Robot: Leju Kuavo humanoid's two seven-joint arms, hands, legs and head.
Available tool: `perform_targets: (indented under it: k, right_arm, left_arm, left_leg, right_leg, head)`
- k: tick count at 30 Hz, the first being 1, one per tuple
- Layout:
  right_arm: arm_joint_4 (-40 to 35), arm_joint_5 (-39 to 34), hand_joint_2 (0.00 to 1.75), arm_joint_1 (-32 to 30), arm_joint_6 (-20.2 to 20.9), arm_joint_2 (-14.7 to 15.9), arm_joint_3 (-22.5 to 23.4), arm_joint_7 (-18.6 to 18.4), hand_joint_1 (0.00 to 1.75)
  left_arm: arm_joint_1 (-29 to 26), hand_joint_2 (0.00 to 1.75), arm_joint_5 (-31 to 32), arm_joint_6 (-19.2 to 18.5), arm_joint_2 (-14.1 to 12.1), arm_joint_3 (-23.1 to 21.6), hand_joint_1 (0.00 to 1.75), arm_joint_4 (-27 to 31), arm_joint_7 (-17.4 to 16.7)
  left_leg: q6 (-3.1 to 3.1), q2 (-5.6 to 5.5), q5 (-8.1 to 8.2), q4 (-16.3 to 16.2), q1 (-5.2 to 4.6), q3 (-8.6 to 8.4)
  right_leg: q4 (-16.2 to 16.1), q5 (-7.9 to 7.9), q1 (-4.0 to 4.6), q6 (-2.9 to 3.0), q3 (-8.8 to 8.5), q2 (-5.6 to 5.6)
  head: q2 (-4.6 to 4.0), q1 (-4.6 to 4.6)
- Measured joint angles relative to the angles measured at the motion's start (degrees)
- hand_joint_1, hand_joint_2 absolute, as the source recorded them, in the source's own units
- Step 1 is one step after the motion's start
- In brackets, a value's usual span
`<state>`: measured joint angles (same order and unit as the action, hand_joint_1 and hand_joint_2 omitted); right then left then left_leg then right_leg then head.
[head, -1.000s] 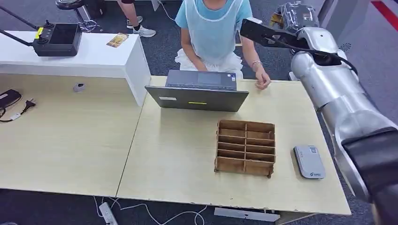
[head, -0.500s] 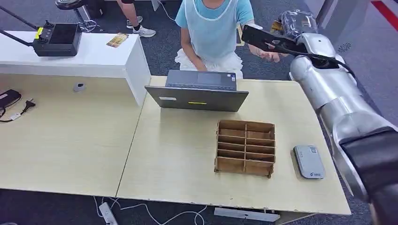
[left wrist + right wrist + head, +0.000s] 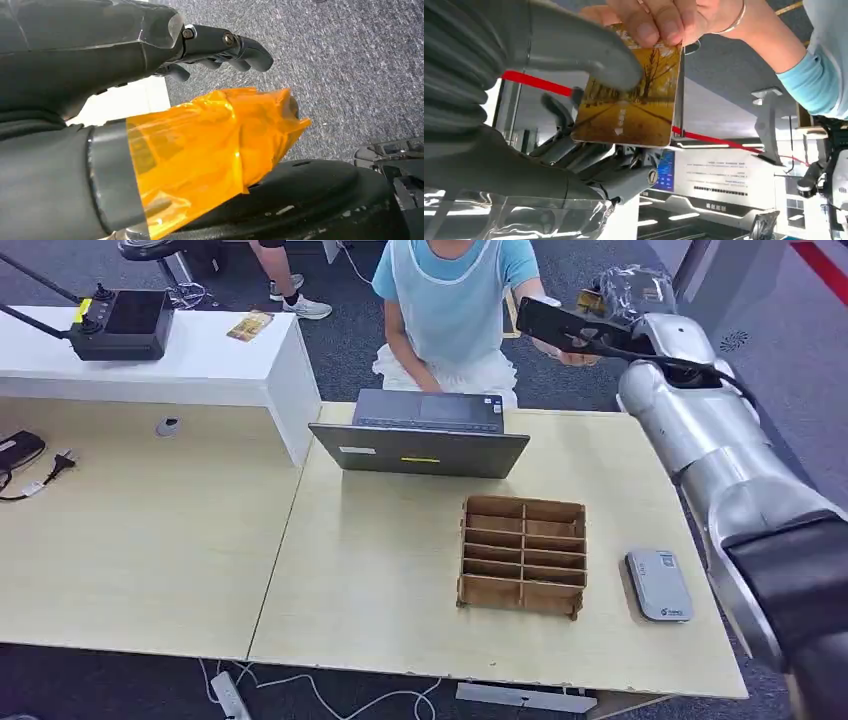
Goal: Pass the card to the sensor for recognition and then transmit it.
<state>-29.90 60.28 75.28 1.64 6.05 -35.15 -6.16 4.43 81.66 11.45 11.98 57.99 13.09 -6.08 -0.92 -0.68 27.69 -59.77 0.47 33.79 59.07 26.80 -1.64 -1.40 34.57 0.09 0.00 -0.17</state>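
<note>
Right robot hand (image 3: 589,100) grips card (image 3: 631,97); person's hand (image 3: 664,17) pinches same card; left robot hand (image 3: 200,47) curled, holding nothing.

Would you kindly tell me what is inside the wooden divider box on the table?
The wooden divider box shows empty slots, nothing standing in them. The floors of the slots nearest the camera are hidden behind its front wall.

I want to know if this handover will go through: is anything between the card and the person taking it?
No. In the right wrist view the person's hand already pinches one edge of the card, while the right hand holds it with its thumb across the face. Nothing visible lies between them.
</note>
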Motion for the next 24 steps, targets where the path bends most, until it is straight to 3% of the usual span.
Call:
perform_targets:
  k: [9,19,24]
  right_arm:
    - [0.2,-1.1,1.75,0.0,-1.0,0.0,0.5,0.3,0.0]
    - [-4.9,-15.3,1.75,-2.9,-5.1,-0.5,9.8,4.7,0.0]
    - [-12.5,-28.7,1.75,-6.2,-2.4,-1.2,16.8,8.5,0.0]
  left_arm:
    - [0.0,0.0,0.2,0.3,0.0,0.0,0.0,0.0,-0.1]
    - [-0.1,0.0,-0.3,0.5,0.0,0.0,0.0,0.0,-0.1]
    - [-0.1,0.0,-0.7,0.9,0.0,0.0,0.0,0.0,0.0]
  left_leg:
    - [0.0,0.0,0.0,0.0,0.0,-0.01]
    - [0.0,0.0,0.0,0.0,0.0,0.0]
    - [0.0,-0.01,0.0,0.0,0.0,0.0]
  right_leg:
    - [0.0,0.0,0.0,0.0,0.0,0.0]
    - [0.0,0.0,0.0,0.0,0.0,0.0]
    - [0.0,0.0,0.0,0.0,0.0,-0.01]
  head:
    - [0.0,0.0]
    - [0.0,0.02]
    - [0.0,0.02]
